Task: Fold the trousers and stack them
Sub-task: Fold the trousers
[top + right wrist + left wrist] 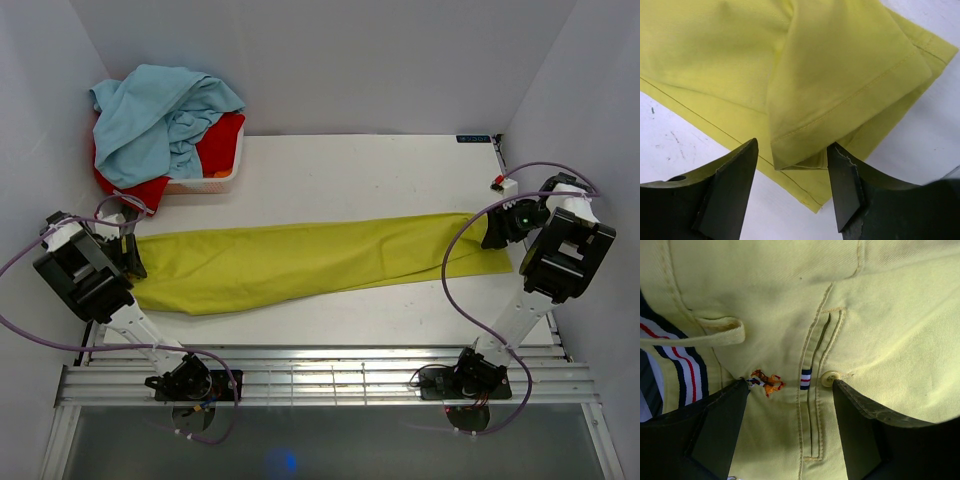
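The yellow-green trousers (300, 262) lie stretched left to right across the white table, legs laid together. My left gripper (131, 255) is open right above the waist end. In the left wrist view its fingers (725, 425) stand either side of the back pocket, with a button (829, 377), a small striped label (806, 379) and an embroidered logo (767, 382). My right gripper (491, 232) is open over the leg cuffs. In the right wrist view the hem ends (840, 115) lie between its fingers (845, 185), one cuff atop the other.
A light blue garment (165, 115) lies piled on a red garment (215, 145) on a white tray at the back left. White walls stand at the back, left and right. A metal rail (320, 375) runs along the near edge.
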Motion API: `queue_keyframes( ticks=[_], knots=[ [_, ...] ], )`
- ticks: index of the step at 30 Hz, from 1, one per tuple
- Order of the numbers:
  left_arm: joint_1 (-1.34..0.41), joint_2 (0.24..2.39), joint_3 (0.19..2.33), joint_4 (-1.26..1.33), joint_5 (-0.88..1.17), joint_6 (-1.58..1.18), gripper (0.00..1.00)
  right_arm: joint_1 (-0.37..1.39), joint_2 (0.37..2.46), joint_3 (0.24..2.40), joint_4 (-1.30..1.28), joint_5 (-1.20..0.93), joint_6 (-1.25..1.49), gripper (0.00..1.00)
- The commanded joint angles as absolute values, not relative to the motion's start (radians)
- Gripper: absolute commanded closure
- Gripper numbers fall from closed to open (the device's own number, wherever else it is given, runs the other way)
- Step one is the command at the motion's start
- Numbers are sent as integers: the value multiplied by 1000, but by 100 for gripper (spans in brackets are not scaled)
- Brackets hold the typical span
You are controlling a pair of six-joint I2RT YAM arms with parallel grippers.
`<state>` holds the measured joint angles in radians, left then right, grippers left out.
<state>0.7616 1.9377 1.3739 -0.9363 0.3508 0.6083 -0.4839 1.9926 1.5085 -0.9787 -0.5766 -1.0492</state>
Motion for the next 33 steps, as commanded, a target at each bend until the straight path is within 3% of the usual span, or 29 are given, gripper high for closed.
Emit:
queue_keyframes(
  ticks=[1,6,8,11,12,14,15,23,28,33],
  knots=[
    [741,1954,1382,-910,390,604,20,-486,1985,1503,-928,-536,-1075,37],
    [738,1957,1393,-911,390,604,20,-486,1973,1474,-907,-497,-1127,32],
    [738,1957,1394,-911,391,606,20,-486,1959,1445,-890,-491,-1137,34],
    [736,1962,1394,-911,396,604,20,-480,1960,1437,-896,-489,-1147,50],
    [738,1962,1393,-910,396,604,20,-477,1962,1439,-903,-489,-1147,66],
    [738,1962,1390,-910,397,603,20,-476,1960,1453,-929,-497,-1143,87],
    [738,1962,1388,-910,399,604,20,-477,1959,1483,-945,-502,-1126,92],
    [738,1963,1396,-907,385,617,21,-529,2046,1796,-1307,-601,-1074,92],
    [738,1974,1408,-908,374,626,21,-580,2075,1829,-1308,-542,-1033,92],
    [738,1982,1420,-908,365,629,21,-618,2086,1712,-1308,-463,-1012,92]
  ],
)
